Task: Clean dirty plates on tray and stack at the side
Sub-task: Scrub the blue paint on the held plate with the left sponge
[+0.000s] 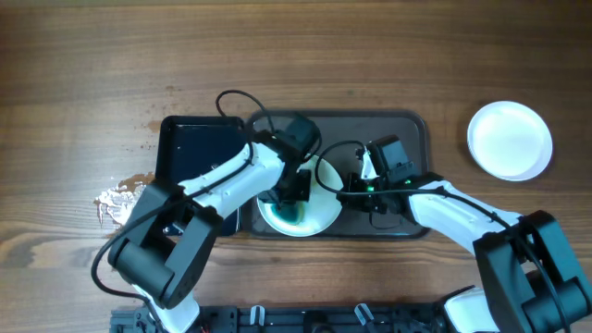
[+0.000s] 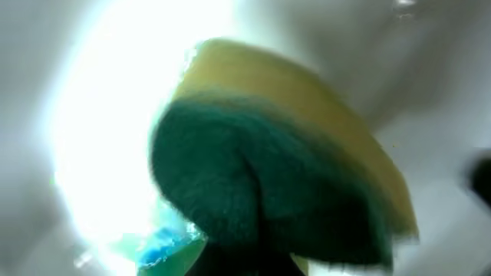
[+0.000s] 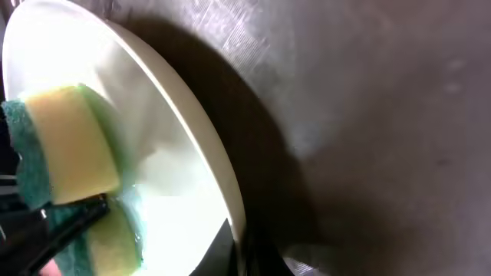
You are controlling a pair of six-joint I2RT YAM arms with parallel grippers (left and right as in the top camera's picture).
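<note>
A white plate (image 1: 324,205) sits on the dark grey tray (image 1: 407,125), tilted, with a blue-green wet smear (image 1: 294,215) on it. My left gripper (image 1: 294,196) is shut on a green and yellow sponge (image 2: 268,176) and presses it onto the plate's inner face (image 2: 100,130). My right gripper (image 1: 350,191) is shut on the plate's right rim (image 3: 219,165). The right wrist view shows the sponge (image 3: 69,146) against the plate and the tray floor (image 3: 368,115) behind. A clean white plate (image 1: 510,139) lies on the table at the far right; I cannot tell whether more lie under it.
A glossy black basin (image 1: 194,148) stands just left of the tray, under my left arm. The wooden table's surface is worn and peeled in a whitish patch at the left. Black cables loop above the tray's upper left corner (image 1: 242,100).
</note>
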